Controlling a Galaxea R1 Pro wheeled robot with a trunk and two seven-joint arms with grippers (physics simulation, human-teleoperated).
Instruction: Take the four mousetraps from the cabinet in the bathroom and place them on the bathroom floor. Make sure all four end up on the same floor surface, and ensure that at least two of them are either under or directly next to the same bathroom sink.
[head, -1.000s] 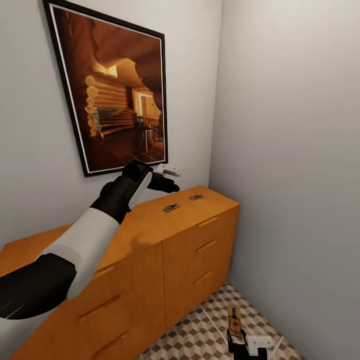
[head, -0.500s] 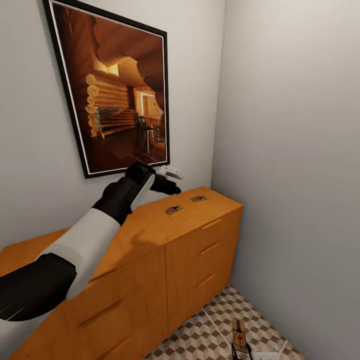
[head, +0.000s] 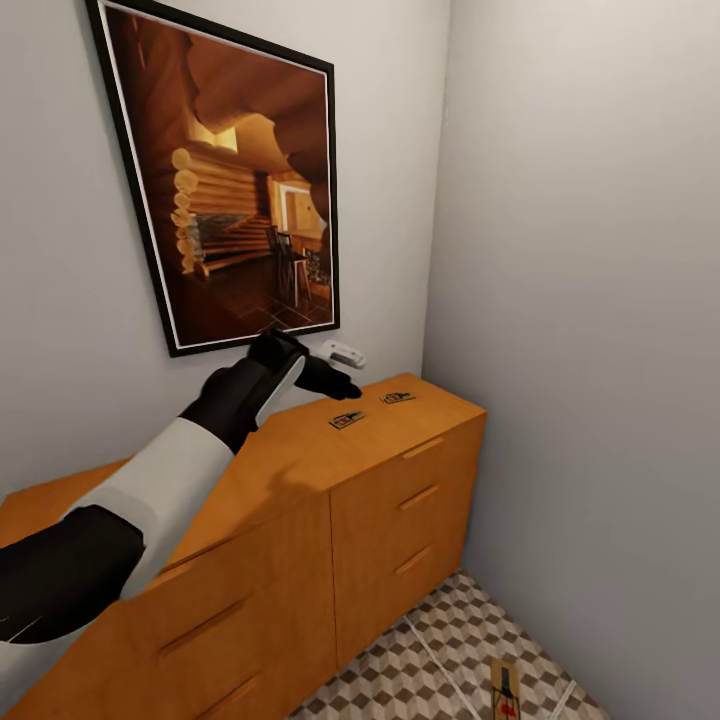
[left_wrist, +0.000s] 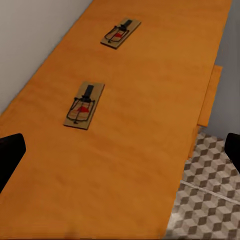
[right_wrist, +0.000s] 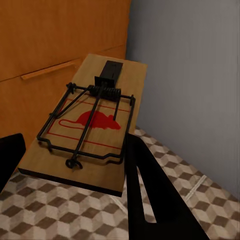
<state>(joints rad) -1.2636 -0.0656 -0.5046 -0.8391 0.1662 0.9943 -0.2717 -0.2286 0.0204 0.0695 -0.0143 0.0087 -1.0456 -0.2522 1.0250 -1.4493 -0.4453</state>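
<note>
Left claw (head: 345, 375) lower — nearer cabinet (head: 300, 460), mousetraps (head: 347, 420)

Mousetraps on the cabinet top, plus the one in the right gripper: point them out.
near mousetrap (left_wrist: 84, 105), left wrist view, middle of its board
far mousetrap (left_wrist: 120, 33), left wrist view, middle of its board
held mousetrap (right_wrist: 95, 120), right wrist view, red mouse print
</note>
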